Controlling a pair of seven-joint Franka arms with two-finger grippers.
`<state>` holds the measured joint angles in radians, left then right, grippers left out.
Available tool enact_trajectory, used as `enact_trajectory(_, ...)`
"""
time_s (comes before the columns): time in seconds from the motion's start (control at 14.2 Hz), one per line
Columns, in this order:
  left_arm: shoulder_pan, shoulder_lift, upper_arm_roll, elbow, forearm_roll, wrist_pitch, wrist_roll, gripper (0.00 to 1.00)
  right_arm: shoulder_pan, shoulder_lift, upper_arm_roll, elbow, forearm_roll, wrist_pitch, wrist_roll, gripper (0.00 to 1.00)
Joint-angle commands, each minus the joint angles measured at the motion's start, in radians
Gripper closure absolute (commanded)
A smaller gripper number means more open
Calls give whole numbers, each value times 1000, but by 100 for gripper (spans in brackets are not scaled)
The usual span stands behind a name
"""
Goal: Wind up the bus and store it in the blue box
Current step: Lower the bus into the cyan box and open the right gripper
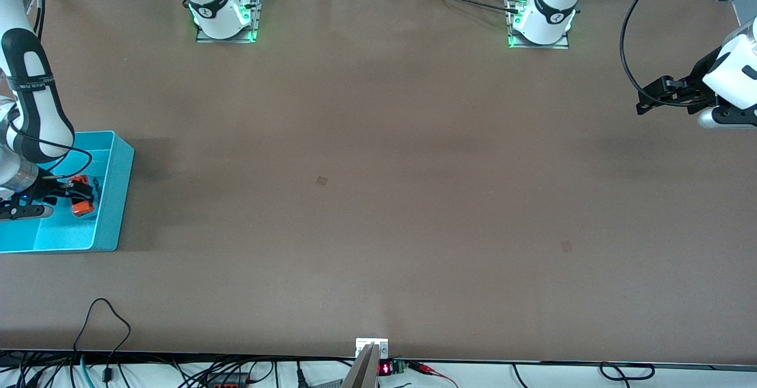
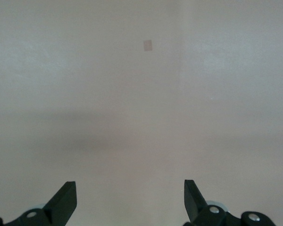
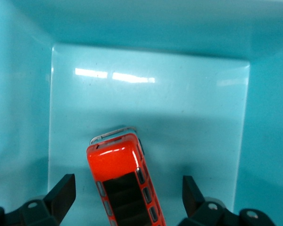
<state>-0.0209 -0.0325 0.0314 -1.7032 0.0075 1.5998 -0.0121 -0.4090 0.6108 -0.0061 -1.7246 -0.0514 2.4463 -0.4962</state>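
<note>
The blue box (image 1: 121, 190) stands at the right arm's end of the table. The orange-red bus (image 1: 83, 207) lies inside it on the floor, roof up. In the right wrist view the bus (image 3: 120, 165) sits slightly askew on the box's floor (image 3: 188, 117). My right gripper (image 3: 129, 190) is low inside the box, open, one finger on each side of the bus with a gap to both. From the front, this gripper (image 1: 80, 194) straddles the bus. My left gripper (image 1: 647, 97) waits over bare table at the left arm's end, open and empty (image 2: 130, 195).
The brown tabletop carries a small darker patch (image 1: 322, 180) near its middle and another (image 1: 566, 246) nearer the front camera. The first patch also shows as a patch (image 2: 148, 45) in the left wrist view. Cables (image 1: 106, 340) lie along the table's front edge.
</note>
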Motion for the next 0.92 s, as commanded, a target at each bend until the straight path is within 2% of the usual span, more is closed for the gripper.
enact_trajectory(0.0,7,13,-8,31,-21,-20,-3,0,-4,-80,15,0,18,-61,-25,0)
enact_trajectory(0.28,7,13,-8,31,-20,-18,-3,0,6,-235,55,7,13,-237,-19,0)
enact_trajectory(0.49,7,13,-8,31,-20,-18,-3,0,71,-342,67,20,18,-358,-7,0)
enact_trajectory(0.85,6,13,-8,31,-18,-18,-3,0,222,-466,67,114,8,-682,269,0)
